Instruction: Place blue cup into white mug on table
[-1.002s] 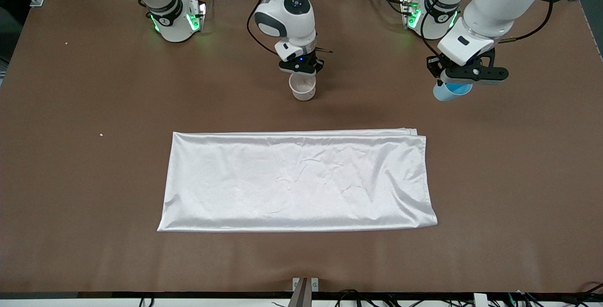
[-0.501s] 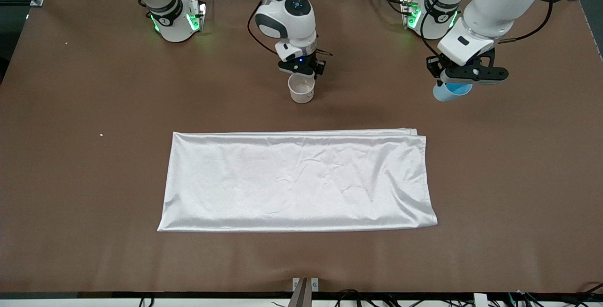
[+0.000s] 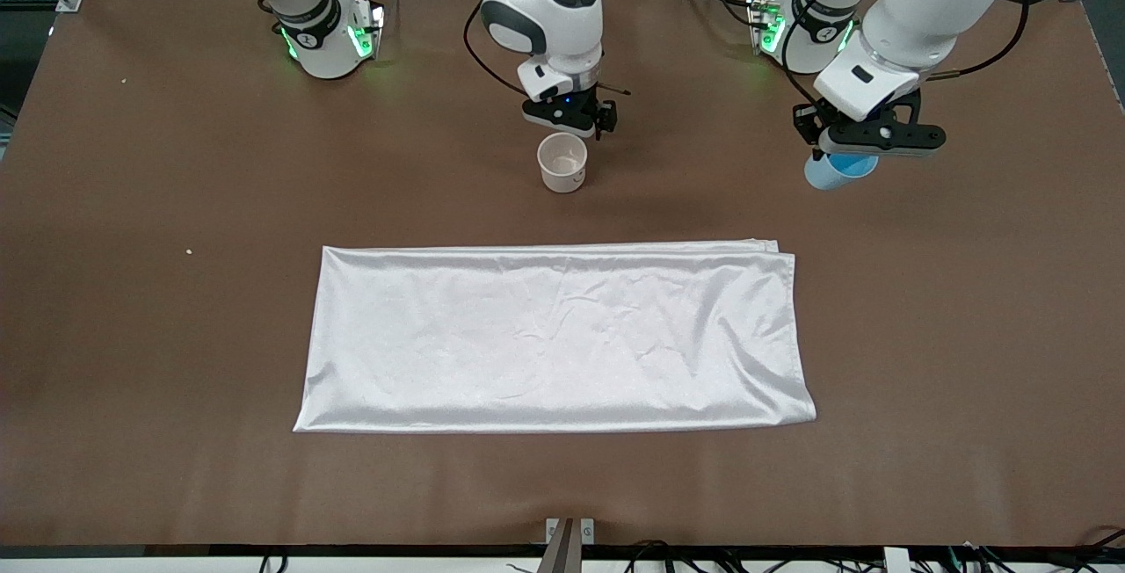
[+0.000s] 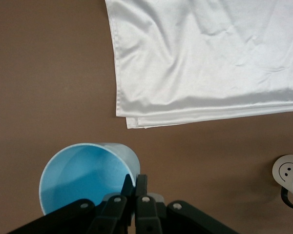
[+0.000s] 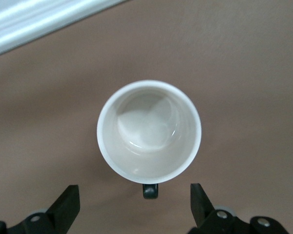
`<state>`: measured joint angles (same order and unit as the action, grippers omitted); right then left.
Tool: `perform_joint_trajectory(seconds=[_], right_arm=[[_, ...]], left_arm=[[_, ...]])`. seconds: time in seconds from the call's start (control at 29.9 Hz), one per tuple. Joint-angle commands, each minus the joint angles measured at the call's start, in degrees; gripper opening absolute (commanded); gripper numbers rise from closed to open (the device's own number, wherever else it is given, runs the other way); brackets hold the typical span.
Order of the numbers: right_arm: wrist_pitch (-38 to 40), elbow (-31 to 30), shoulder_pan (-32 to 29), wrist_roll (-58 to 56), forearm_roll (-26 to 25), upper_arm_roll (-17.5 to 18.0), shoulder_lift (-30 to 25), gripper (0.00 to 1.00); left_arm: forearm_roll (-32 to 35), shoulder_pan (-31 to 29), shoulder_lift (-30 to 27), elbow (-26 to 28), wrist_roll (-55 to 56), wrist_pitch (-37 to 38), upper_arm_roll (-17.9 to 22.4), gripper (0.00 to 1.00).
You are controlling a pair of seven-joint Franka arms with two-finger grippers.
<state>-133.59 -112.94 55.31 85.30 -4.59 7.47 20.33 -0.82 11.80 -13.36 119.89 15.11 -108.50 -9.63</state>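
The white mug stands upright on the brown table, empty, its black handle toward the robots' side; it stands in the middle of the right wrist view. My right gripper is open and empty, raised just above the mug's handle side. The blue cup hangs tilted in my left gripper, whose fingers are shut on its rim, above the table near the left arm's end. The mug also shows small in the left wrist view, its face marks visible.
A white satin cloth lies flat, nearer the front camera than the mug and cup. Its folded edge shows in the left wrist view. The arm bases stand along the table's back edge.
My right gripper has let go of the mug, opened and risen toward the robots' side. The mug stays put. The left gripper with the blue cup has barely moved.
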Motion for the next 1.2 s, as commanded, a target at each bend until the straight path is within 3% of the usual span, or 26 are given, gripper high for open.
perform_joint_trajectory(seconds=[0.0, 0.4, 0.8, 1.17], right_arm=[[4.0, 0.4, -3.1, -4.8, -0.9, 0.0, -2.9, 1.0], [6.8, 0.4, -18.0, -24.1, -0.6, 0.1, -4.2, 1.0], [8.1, -0.4, -36.4, -48.0, -0.4, 0.0, -4.0, 1.0], [7.6, -2.7, -51.3, -66.9, -0.4, 0.0, -4.1, 1.0]], left_arm=[[-1.6, -0.1, -1.6, 0.1, -1.3, 0.5, -1.0, 0.0], [-2.8, 0.1, -2.7, -0.4, -1.2, 2.4, -6.4, 0.0], [-6.0, 0.1, 1.5, -3.6, 1.5, 0.8, -18.6, 0.0], [-5.3, 0.4, 7.3, -4.7, 9.2, -6.7, -28.5, 0.0]])
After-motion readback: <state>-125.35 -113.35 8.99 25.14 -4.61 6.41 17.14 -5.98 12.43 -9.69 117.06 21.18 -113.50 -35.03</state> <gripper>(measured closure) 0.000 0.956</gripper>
